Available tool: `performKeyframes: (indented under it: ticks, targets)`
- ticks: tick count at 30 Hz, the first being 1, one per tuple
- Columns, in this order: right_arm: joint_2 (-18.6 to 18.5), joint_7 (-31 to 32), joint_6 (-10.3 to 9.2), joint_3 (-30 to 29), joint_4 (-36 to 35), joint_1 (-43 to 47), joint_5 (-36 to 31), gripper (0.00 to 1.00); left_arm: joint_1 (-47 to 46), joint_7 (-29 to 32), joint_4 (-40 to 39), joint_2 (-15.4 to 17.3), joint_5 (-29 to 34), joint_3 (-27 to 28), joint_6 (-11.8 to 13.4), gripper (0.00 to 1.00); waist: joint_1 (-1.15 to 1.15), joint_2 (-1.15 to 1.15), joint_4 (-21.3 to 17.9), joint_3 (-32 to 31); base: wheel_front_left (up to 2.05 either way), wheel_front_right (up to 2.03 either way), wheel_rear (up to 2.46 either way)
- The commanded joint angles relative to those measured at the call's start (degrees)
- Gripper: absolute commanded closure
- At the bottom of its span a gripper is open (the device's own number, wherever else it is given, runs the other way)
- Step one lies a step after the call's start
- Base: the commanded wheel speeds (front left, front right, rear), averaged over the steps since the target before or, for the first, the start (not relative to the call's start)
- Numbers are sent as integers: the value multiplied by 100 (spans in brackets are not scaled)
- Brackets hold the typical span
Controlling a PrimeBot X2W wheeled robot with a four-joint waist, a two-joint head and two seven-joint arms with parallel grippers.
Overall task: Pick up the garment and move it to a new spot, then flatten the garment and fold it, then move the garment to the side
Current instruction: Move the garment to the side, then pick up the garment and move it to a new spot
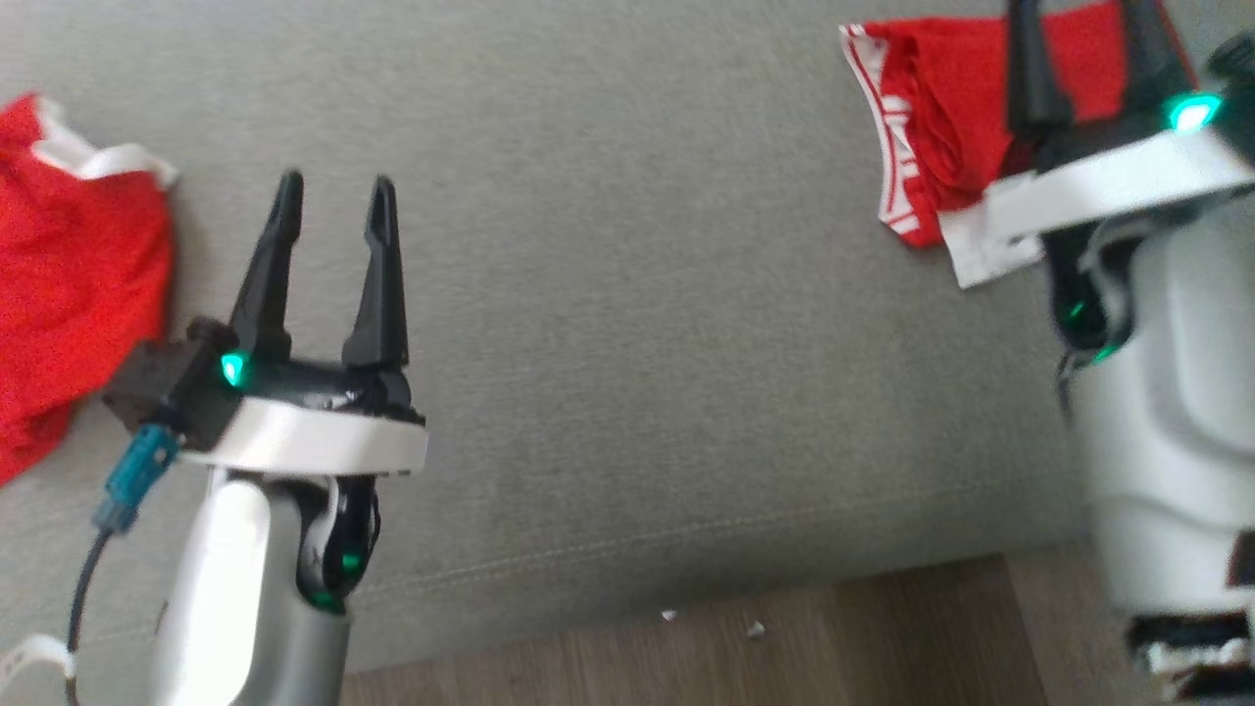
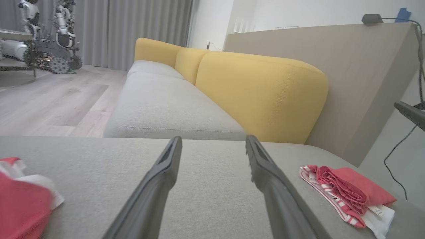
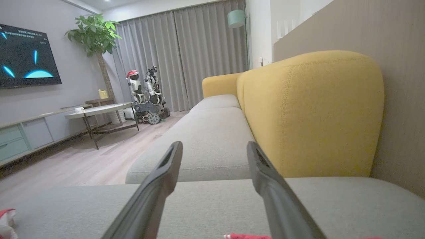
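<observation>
You've got grey sofa seat (image 2: pixel 212 199) beneath left gripper (image 2: pixel 213 139) | yellow backrest (image 2: pixel 262 96) ahead-right of it | another robot (image 3: pixel 146 96), plant (image 3: pixel 94 36) and TV (image 3: pixel 26 53) far ahead-left of right gripper (image 3: pixel 214 144)

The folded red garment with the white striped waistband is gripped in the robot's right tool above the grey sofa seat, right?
Not gripped: the folded red garment lies loose on the grey sofa seat, and the right tool stands open and empty over it, as the right wrist view shows.
</observation>
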Motion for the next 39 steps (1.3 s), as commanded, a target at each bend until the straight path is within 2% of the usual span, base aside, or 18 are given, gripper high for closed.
performKeyframes:
  ticks: [1,8,17,39]
  targets:
    - [178,39,19,35,-305,168,-48,0,19,-28,-167,31,-25,204,51,0,0,0,231,-240,0,0,0]
    - [604,-27,19,-119,-643,1077,-472,0,472,-29,-3,14,-2,206,87,0,0,0,438,-560,0,0,0]
    - [782,-185,19,-155,-806,2019,-1141,0,876,-29,212,12,-114,216,205,0,0,0,524,-885,0,0,0]
    - [793,-272,19,-167,-872,2371,-964,0,1072,-29,206,11,36,284,294,0,0,0,482,-1073,0,0,0]
